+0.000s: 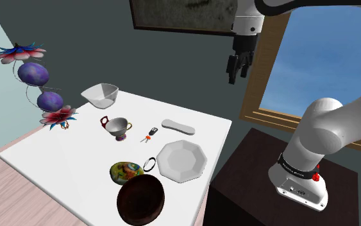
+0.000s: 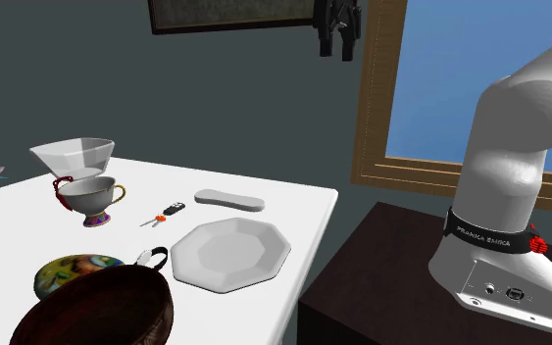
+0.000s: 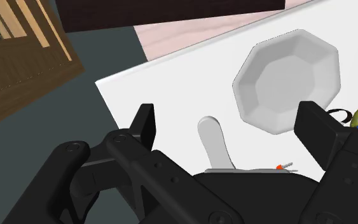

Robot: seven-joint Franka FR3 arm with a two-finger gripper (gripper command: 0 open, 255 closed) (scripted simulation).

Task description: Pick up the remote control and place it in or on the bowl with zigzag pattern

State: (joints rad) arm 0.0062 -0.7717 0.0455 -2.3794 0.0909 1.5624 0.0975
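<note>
The remote control [image 1: 177,127] is a pale grey, elongated slab lying flat on the white table [image 1: 57,160], near its far edge. It also shows as the remote [image 2: 229,200] and, below the hand, the remote [image 3: 212,143]. Three bowls are on the table: a plain white angular bowl [image 1: 100,95] at the back, a white octagonal shallow bowl [image 1: 181,160] beside the remote, and a dark brown bowl [image 1: 140,199] in front. No zigzag shows on any of them. My gripper [image 1: 236,69] hangs open high above the table's far edge, holding nothing.
A footed cup [image 1: 117,127] and a small key fob [image 1: 152,133] lie between the white bowl and the remote. A colourful rounded object [image 1: 126,172] sits by the dark bowl. A flower ornament [image 1: 38,80] rises at the shoulder view's left. A wooden window frame [image 1: 262,96] stands behind.
</note>
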